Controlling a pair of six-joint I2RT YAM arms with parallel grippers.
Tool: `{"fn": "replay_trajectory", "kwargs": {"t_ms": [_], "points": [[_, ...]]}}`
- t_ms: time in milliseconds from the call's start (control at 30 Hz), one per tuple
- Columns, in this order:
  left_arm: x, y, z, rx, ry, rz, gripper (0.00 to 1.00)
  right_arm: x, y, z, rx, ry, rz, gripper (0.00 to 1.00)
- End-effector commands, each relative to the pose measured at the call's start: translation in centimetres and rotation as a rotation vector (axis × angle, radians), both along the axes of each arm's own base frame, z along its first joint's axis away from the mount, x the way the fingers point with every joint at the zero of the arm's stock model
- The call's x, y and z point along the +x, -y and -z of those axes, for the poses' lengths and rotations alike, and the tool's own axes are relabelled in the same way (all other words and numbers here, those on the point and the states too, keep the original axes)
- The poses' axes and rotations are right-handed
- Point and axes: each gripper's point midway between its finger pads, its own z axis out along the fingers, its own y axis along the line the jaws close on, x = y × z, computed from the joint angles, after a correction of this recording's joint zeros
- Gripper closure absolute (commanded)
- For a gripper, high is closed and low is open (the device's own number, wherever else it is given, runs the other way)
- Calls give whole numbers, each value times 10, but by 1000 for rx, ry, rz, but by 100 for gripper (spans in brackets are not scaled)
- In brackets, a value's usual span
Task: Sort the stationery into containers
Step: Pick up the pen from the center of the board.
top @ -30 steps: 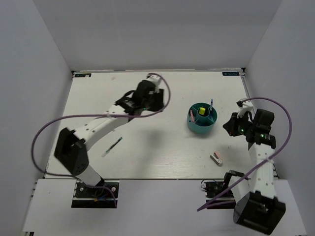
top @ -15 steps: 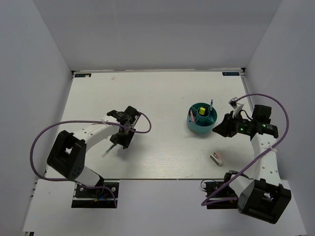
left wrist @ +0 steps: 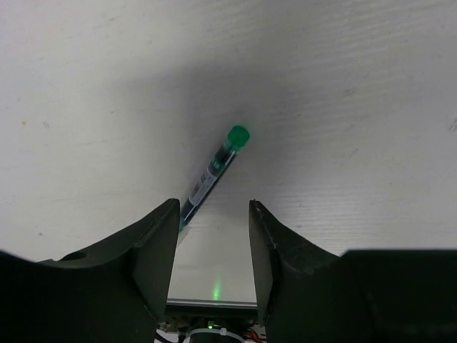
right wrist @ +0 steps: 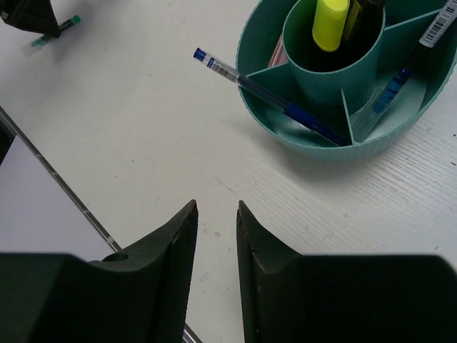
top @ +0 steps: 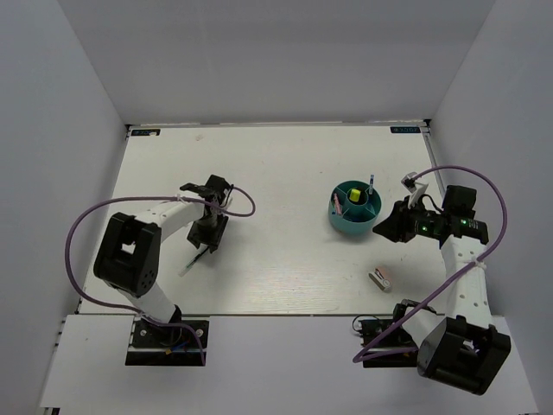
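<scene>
A thin pen with a green cap (left wrist: 214, 163) lies on the white table; in the top view (top: 188, 265) it is at the left. My left gripper (left wrist: 214, 209) is open and low over it, the pen's lower end running in beside the left finger (left wrist: 153, 236). The round teal organiser (top: 353, 226) stands at the right and holds a yellow highlighter (right wrist: 330, 18), a blue pen (right wrist: 250, 80) leaning out, and other pens. My right gripper (right wrist: 216, 207) is open with a narrow gap, empty, just right of the organiser (right wrist: 314, 143). A pink-white block (top: 380, 278) lies on the table.
White walls enclose the table on three sides. The left arm's purple cable (top: 82, 226) loops out to the left. The right arm's cable (top: 497, 216) arcs near the right wall. The table's near edge (right wrist: 43, 168) shows in the right wrist view.
My left arm has swung from the back middle of the table down to the green-capped pen at the left. My right gripper moved closer to the organiser, then held still.
</scene>
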Motion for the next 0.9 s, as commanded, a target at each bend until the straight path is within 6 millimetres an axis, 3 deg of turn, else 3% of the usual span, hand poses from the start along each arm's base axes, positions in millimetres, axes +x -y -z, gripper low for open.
{"fn": "replay_trajectory", "kwargs": {"t_ms": [0,267,367,533,633,733,767,800,833,867], "points": [[12,7,0,-55,4,23,46,-2,-2,-5,7,32,-14,68],[14,-7,19,-8,-7,13,57,-1,-2,-7,12,34,-11,68],[15,-10,23,-21,-6,-10,70,-2,-1,-9,9,40,-6,68],[12,-13,31,-40,-38,-21,70,-2,0,-9,10,44,-2,68],[12,-10,30,-55,-41,-26,83,-3,0,-9,9,47,1,68],[20,2,16,-100,-11,-35,91,-2,2,-9,10,44,11,67],[30,16,3,-136,28,-19,94,-1,2,-8,6,51,11,63],[37,28,-15,-183,81,-31,97,-1,4,-7,7,40,24,54],[47,45,-30,-222,130,-5,100,0,5,-6,6,39,28,36],[52,65,-43,-264,176,29,100,4,9,-4,-15,46,44,31]]}}
